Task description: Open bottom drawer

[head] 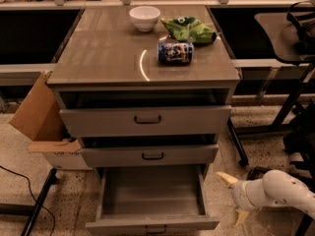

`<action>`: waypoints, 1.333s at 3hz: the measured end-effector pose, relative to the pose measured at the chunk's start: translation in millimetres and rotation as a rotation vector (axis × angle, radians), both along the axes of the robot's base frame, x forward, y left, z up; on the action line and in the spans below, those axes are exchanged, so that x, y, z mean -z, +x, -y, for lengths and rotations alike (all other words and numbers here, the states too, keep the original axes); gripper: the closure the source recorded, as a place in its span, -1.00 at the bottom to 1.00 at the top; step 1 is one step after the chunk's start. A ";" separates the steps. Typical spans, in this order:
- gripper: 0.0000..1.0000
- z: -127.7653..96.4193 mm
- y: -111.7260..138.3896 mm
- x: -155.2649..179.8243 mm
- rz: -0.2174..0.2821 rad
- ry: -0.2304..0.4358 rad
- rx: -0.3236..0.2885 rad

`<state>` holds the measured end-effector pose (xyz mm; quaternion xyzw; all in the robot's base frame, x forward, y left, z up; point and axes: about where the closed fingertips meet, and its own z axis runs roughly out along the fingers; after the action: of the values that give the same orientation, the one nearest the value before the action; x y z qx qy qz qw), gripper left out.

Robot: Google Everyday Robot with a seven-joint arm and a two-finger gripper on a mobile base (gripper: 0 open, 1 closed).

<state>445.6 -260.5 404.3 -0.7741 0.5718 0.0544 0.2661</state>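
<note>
The bottom drawer (152, 224) of the grey cabinet stands pulled far out, its empty inside showing and its small black handle at the frame's lower edge. My gripper (234, 196) is at the lower right, off to the right of the drawer and apart from it. Its two yellowish fingers (226, 179) are spread open and hold nothing. The white arm runs off to the right.
The mid drawer (152, 155) and top drawer (147, 119) are slightly out. On the cabinet top (98, 53) are a white bowl (144, 17), a green bag (189, 29) and a can on its side (175, 52). A cardboard box (42, 127) stands left, chair legs (285, 112) right.
</note>
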 end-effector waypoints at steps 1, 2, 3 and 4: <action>-1.00 1.1 0.0 -2.2 0.005 -0.006 0.002; -1.00 47.4 9.9 -70.6 0.114 -0.107 0.089; -1.00 93.8 19.0 -157.6 0.226 -0.198 0.158; -1.00 135.2 34.7 -285.4 0.360 -0.263 0.201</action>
<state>480.3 -395.6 689.7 -0.7385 0.5914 -0.1863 0.2648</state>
